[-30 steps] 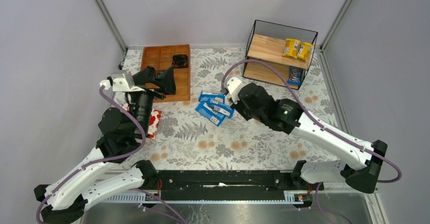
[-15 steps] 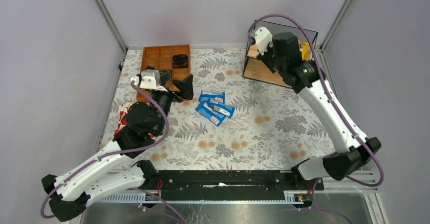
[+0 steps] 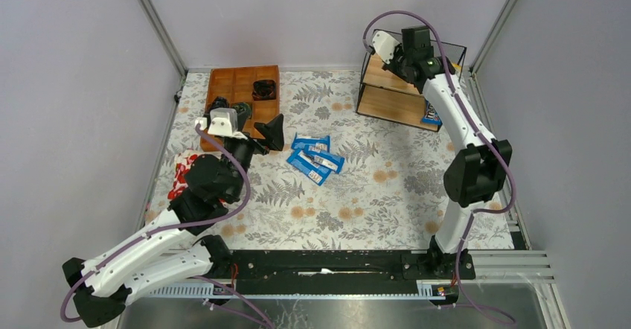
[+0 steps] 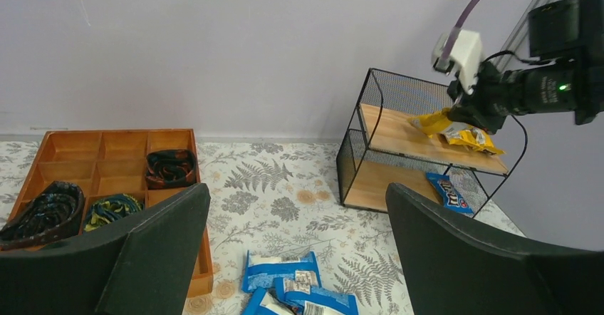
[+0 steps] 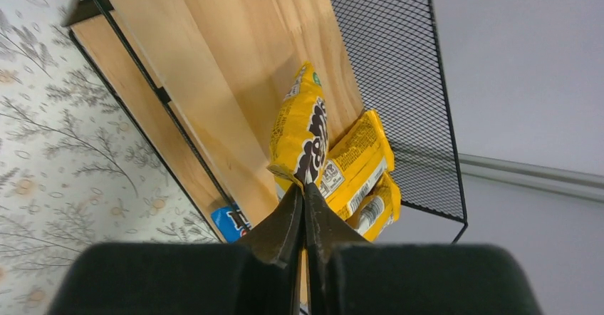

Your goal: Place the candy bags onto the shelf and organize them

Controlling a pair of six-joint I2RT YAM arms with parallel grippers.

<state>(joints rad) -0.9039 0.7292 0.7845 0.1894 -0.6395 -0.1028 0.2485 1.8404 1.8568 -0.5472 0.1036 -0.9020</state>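
Note:
My right gripper (image 5: 305, 187) is shut on the end of a yellow M&M's bag (image 5: 299, 133) and holds it over the top board of the shelf (image 5: 214, 51). Two more yellow bags (image 5: 363, 162) lie there against the mesh. One blue bag (image 5: 231, 219) lies on the lower board. In the top view the right gripper (image 3: 418, 55) hides the yellow bags. Three blue bags (image 3: 314, 158) lie overlapping on the table, also in the left wrist view (image 4: 285, 269). My left gripper (image 4: 295, 258) is open and empty, just left of them.
A brown wooden compartment tray (image 3: 231, 83) with dark rolled items stands at the back left. A red-and-white pouch (image 3: 181, 176) lies under the left arm. The shelf (image 3: 387, 102) stands at the back right by the wall.
The right arm swung from beside the blue bags up to the shelf's top board. The left gripper moved right, toward the blue bags.

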